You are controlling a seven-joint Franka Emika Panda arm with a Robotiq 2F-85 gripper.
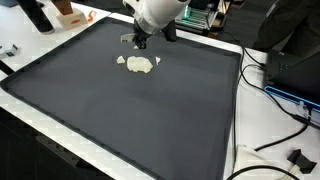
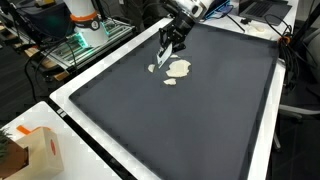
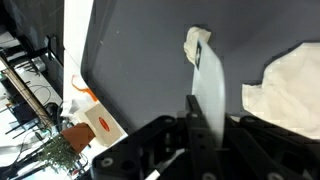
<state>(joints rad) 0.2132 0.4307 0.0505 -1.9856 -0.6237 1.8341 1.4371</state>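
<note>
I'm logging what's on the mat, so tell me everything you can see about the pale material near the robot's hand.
The material is cream-white, soft-looking and lies in a flat, ragged-edged piece. Whether it is fabric, tissue or dough cannot be told. It lies on the dark mat, toward its far edge in both exterior views. Small scraps of the same colour lie just apart from it. The hand hangs close above it, and no contact with the material shows.
</note>
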